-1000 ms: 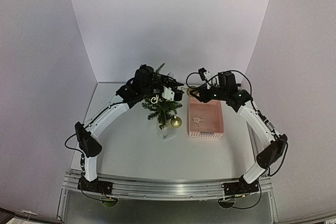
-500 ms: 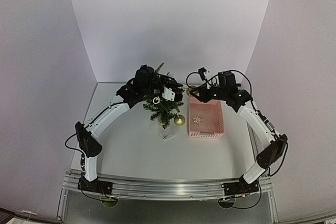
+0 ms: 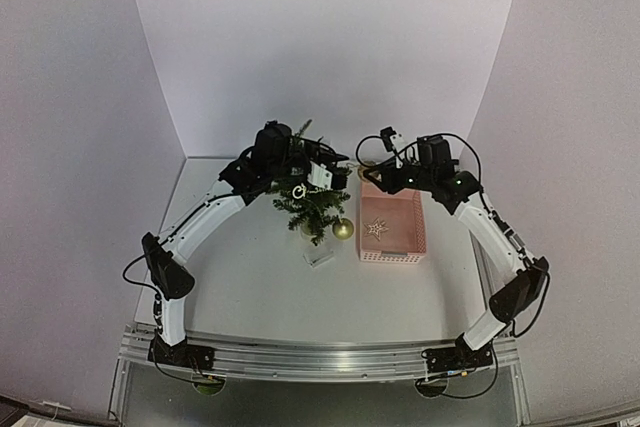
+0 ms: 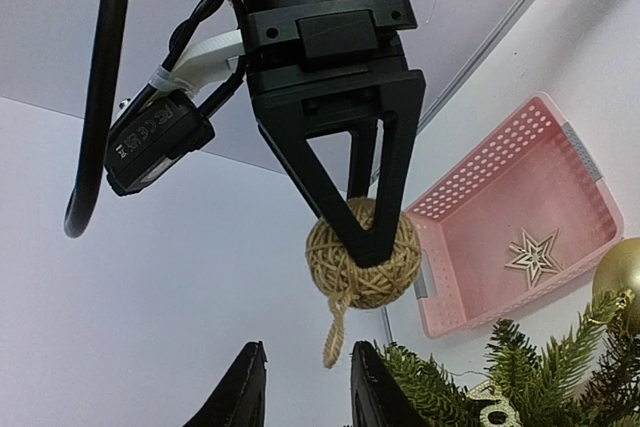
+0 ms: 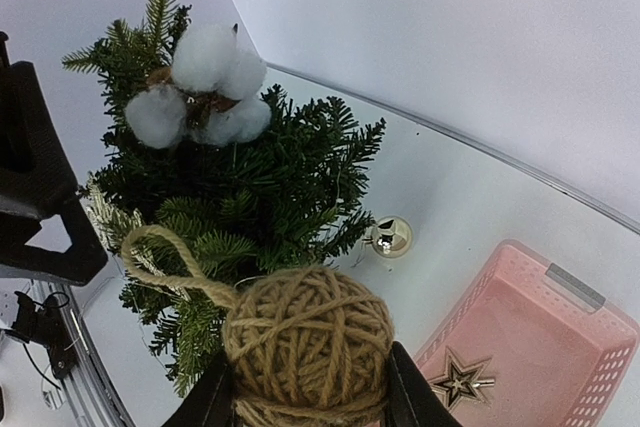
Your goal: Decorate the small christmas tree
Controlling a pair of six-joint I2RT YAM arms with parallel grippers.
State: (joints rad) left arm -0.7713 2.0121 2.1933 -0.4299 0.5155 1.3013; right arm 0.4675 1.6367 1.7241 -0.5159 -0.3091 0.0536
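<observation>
The right gripper [image 5: 307, 379] is closed around a round ball of tan jute twine [image 5: 305, 342], held just beside the small christmas tree [image 5: 250, 187]. Its cord loop [image 5: 165, 247] flops toward the branches, presumably to be hooked over a twig. The tree stands on the tabletop [image 3: 250, 277], bearing a white cotton tuft [image 5: 200, 87] near its top and a gold bauble [image 3: 343, 229] low down. The left gripper [image 4: 307, 367], narrowly parted and empty, sits by the ball's cord loop, probably to take it. A pink perforated plastic basket [image 3: 405, 219] right of the tree keeps a wooden star [image 5: 458, 382] in reserve.
</observation>
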